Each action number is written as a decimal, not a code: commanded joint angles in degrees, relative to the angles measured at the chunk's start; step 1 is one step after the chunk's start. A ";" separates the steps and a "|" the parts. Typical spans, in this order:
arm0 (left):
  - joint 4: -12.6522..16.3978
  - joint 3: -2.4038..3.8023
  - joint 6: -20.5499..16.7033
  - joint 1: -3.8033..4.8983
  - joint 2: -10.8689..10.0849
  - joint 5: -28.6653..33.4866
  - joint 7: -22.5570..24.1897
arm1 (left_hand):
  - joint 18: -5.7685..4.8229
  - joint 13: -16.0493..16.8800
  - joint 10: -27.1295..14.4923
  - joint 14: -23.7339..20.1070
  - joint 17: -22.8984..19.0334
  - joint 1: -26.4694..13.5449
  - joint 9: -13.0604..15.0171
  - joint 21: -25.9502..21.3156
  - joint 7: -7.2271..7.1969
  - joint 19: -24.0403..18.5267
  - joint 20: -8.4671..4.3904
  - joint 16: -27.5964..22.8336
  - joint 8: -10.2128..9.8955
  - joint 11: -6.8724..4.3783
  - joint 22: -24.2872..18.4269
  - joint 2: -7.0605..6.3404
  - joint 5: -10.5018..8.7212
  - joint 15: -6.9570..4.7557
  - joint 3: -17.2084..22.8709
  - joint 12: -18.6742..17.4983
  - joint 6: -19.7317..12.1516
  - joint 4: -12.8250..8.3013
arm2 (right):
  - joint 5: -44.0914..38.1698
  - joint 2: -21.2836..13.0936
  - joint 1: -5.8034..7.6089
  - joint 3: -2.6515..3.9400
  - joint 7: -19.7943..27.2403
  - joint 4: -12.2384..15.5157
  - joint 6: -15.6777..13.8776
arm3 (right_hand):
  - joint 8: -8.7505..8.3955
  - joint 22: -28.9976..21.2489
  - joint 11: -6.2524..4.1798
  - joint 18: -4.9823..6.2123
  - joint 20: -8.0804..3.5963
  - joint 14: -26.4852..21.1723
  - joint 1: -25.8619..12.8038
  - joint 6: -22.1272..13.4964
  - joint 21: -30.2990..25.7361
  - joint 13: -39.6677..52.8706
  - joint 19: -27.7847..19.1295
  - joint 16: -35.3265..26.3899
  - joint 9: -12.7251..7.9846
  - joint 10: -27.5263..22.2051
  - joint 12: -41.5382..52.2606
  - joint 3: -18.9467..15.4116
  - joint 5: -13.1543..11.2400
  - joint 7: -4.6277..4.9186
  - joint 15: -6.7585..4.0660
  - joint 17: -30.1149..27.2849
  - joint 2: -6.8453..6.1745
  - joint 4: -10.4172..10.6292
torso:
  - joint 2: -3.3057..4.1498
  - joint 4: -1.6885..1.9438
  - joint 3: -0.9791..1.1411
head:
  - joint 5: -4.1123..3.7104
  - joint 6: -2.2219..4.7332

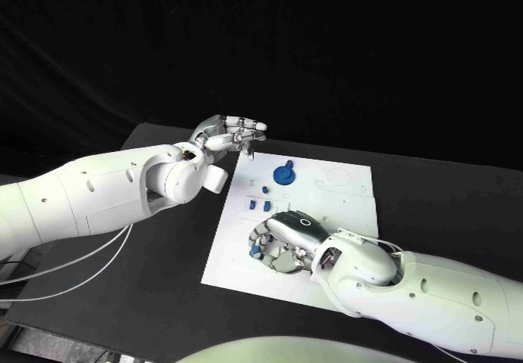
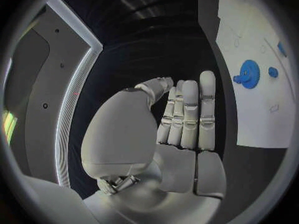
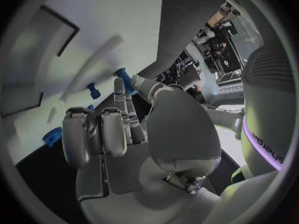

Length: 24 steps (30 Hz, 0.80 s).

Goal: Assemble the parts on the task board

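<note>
Hovering over the near part of the white task board [image 1: 338, 189], the right hand [image 1: 286, 240] has its fingers curled down near small blue parts; one blue piece [image 1: 253, 250] shows at its fingertips in the head view, but whether that piece is pinched or merely touched cannot be told, since the palm hides the contact. In the right wrist view the same hand [image 3: 118, 134] has its fingers bent toward the board, with a small blue peg [image 3: 93, 90] standing just beyond them. Farther up the board lie three small blue pegs [image 1: 259, 203] near its left edge, and beyond them the round blue gear [image 1: 283, 175] sits flat near the far edge. Beside the far left corner of the board the left hand [image 1: 231, 137] hovers above the black table [image 1: 436, 197], holding nothing; in the left wrist view its fingers [image 2: 190, 115] lie straight and side by side, with the gear [image 2: 249, 74] well off to one side. Judged as risks: a curled finger of the right hand could knock over or scatter the loose pegs near it, and a piece gripped off-centre could tilt and jam at its hole.
</note>
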 commanded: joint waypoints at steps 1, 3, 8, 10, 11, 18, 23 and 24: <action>0.12 0.04 0.89 0.07 0.06 0.26 0.21 | 0.81 0.10 -0.43 -0.37 -0.10 0.06 -0.08 -0.22 0.21 -0.05 -0.25 -0.17 0.33 0.11 -0.08 0.51 0.31 0.08 -0.21 0.24 0.19 0.02 | -1.80 -0.01 -0.18 -0.10 -1.23 0.02 0.21 | -1.70 11.38 0.24 -0.34 0.50 2.00 0.09 -2.39 -0.32 0.19 2.83 0.00 -0.81 0.21 -0.31 -0.33 0.29 -0.16 0.32 -0.02 -1.13 0.06 | -0.02 0.00 0.00 | 0.00 -0.01; 0.12 0.04 0.88 0.07 0.04 0.26 0.20 | 0.81 0.10 -0.43 -0.37 -0.10 0.06 -0.08 -0.22 0.21 -0.05 -0.25 -0.17 0.33 0.11 -0.08 0.51 0.31 0.08 -0.21 0.24 0.19 0.02 | -1.85 -0.08 -0.20 -0.10 -1.33 0.06 -0.40 | -2.68 11.44 -0.02 -0.35 0.42 2.01 0.08 -3.92 -0.23 0.27 2.87 0.04 -1.24 0.24 -0.32 -0.30 0.29 -0.16 0.11 0.03 -1.38 0.02 | -0.01 -0.01 0.01 | 0.00 0.01; 0.13 0.04 0.88 0.07 -0.01 0.26 0.17 | 0.81 0.10 -0.43 -0.37 -0.10 0.06 -0.08 -0.22 0.21 -0.05 -0.25 -0.17 0.33 0.11 -0.08 0.51 0.31 0.08 -0.21 0.24 0.19 0.02 | -1.85 -0.48 -0.26 -0.11 -1.20 0.40 -2.35 | -4.22 11.48 -0.38 -0.35 0.18 2.03 0.10 -6.35 -0.20 0.46 2.90 0.10 -1.95 0.35 -0.33 -0.27 0.25 -0.34 -0.20 0.12 -1.84 -0.08 | -0.02 -0.04 0.03 | -0.06 0.12; 0.13 0.04 0.89 0.07 -0.03 0.26 0.17 | 0.81 0.10 -0.43 -0.37 -0.10 0.06 -0.08 -0.22 0.21 -0.05 -0.25 -0.17 0.33 0.11 -0.08 0.51 0.31 0.08 -0.21 0.24 0.19 0.02 | -1.70 -0.70 -0.29 -0.11 -0.90 0.62 -3.19 | -4.99 11.49 -0.47 -0.35 0.10 2.01 0.00 -7.65 -0.22 0.53 2.90 0.07 -2.30 0.39 -0.34 -0.40 0.24 -0.53 -0.27 0.03 -2.18 -0.10 | -0.02 -0.04 0.03 | -0.06 0.12; 0.14 0.04 0.89 0.07 -0.05 0.26 0.15 | 0.81 0.10 -0.43 -0.37 -0.10 0.06 -0.08 -0.22 0.21 -0.05 -0.25 -0.17 0.33 0.11 -0.08 0.51 0.31 0.08 -0.21 0.24 0.19 0.02 | -1.56 -0.94 -0.31 -0.11 -0.58 0.86 -3.86 | -5.56 11.50 -0.56 -0.35 0.04 2.01 -0.09 -8.67 -0.21 0.57 2.91 0.06 -2.56 0.38 -0.37 -0.53 0.28 -0.83 -0.34 0.00 -2.39 -0.09 | -0.01 -0.02 0.04 | -0.07 0.15; 0.11 0.03 0.87 0.07 -0.24 0.26 0.12 | 0.81 0.10 -0.43 -0.37 -0.10 0.06 -0.08 -0.22 0.21 -0.05 -0.25 -0.17 0.33 0.11 -0.08 0.51 0.31 0.08 -0.21 0.24 0.19 0.02 | -0.54 -4.01 -0.25 0.08 1.95 3.87 -8.42 | -7.51 11.57 -0.99 -0.37 -0.32 1.95 -0.46 -12.96 -0.19 0.85 2.97 -0.07 -4.02 0.56 -0.46 -1.51 1.57 -1.75 -0.72 -0.32 -2.85 0.29 | -0.09 -0.12 0.04 | -0.43 0.59; 0.07 0.02 0.92 0.07 -0.35 0.26 0.13 | 0.81 0.10 -0.43 -0.37 -0.10 0.06 -0.08 -0.22 0.21 -0.05 -0.25 -0.17 0.33 0.11 -0.08 0.51 0.31 0.08 -0.21 0.24 0.19 0.02 | 6.08 -8.27 0.88 0.43 4.50 6.82 -10.96 | -5.38 11.61 -0.93 -0.39 -0.44 1.97 -0.45 -8.28 -0.17 1.20 3.01 -0.08 -3.03 1.77 -0.02 -1.82 2.24 -0.62 -0.74 -0.38 -2.60 0.57 | -0.16 -0.15 0.05 | -1.59 1.33; 0.07 0.01 0.93 0.07 -0.37 0.26 0.13 | 0.81 0.16 -0.52 -0.40 -0.12 -0.01 -0.08 -0.26 0.20 -0.07 -0.24 -0.16 0.35 0.11 -0.10 0.60 0.31 0.08 -0.22 0.37 0.19 0.08 | 8.43 -9.38 1.29 0.47 4.75 7.31 -10.94 | -4.22 11.59 -0.42 -0.39 -0.34 1.96 -0.44 -6.13 -0.23 1.30 3.00 -0.12 -2.62 2.06 0.10 -1.83 2.34 -0.27 -0.46 -0.49 -2.42 0.65 | -0.15 -0.13 0.04 | -1.81 1.42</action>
